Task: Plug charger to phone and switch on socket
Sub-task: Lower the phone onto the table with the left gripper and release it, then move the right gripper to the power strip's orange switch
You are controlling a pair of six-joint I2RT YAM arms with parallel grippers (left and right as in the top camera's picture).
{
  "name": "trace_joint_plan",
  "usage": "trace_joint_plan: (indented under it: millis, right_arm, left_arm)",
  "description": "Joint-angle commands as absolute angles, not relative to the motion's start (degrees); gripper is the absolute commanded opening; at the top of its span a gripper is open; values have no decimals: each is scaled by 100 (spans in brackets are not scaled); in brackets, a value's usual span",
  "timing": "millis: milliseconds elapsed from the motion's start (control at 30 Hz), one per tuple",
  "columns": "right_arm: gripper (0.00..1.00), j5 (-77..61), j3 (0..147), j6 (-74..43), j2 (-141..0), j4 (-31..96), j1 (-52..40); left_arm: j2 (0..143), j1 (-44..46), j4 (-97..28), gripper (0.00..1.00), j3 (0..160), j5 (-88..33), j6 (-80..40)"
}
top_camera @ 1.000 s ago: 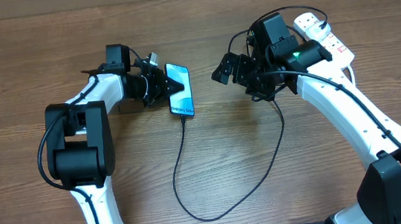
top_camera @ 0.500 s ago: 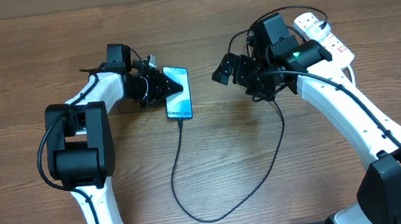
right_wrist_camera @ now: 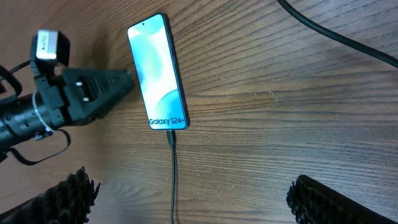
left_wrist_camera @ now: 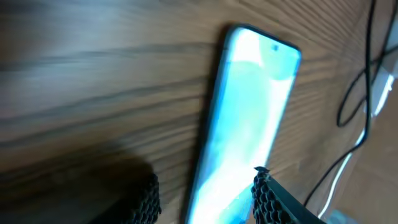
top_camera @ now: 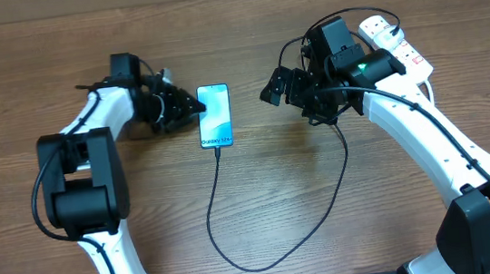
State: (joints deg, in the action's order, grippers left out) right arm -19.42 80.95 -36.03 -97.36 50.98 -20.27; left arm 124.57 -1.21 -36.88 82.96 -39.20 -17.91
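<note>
The phone (top_camera: 214, 115) lies flat on the wooden table with its blue-teal screen up. It also shows in the right wrist view (right_wrist_camera: 157, 71) and the left wrist view (left_wrist_camera: 249, 124). The black charger cable (top_camera: 219, 213) is plugged into its bottom edge, loops toward the front and runs up to the right; it also shows in the right wrist view (right_wrist_camera: 173, 180). My left gripper (top_camera: 189, 112) is open just left of the phone; its fingers (left_wrist_camera: 208, 199) are beside the phone's left edge. My right gripper (top_camera: 284, 87) is open and empty right of the phone, fingers wide apart (right_wrist_camera: 205, 199). The white socket (top_camera: 397, 45) lies at the far right.
A thick white cord (top_camera: 429, 90) runs from the socket along the right arm. Another black cable (right_wrist_camera: 336, 31) crosses the upper right of the right wrist view. The left gripper (right_wrist_camera: 81, 93) shows there beside the phone.
My left arm has drawn back to the left. The phone has shifted slightly left and turned straighter. The right arm has not moved.
</note>
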Motion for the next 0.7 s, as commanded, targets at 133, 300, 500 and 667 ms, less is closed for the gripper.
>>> trace_joint_plan:
  millis: [133, 300, 500, 667]
  right_arm:
    - [100, -1883, 8134, -3326, -9756, 5107, -2018]
    - [100, -1846, 8134, -3249, -9754, 5137, -1990]
    - [100, -1850, 8145, -3249, -9751, 5142, -1761]
    - [100, -1966, 8152, -2805, -9741, 5186, -1398]
  left_arm:
    - [12425, -502, -4187, 42, 8315, -2788, -1533]
    - [11539, -567, -4287, 43, 8348, -2482, -1431]
    - [9463, -565, -4473, 47, 8348, -2329, -1433]
    - [8108, -565, -4694, 100, 8348, -2178, -1431]
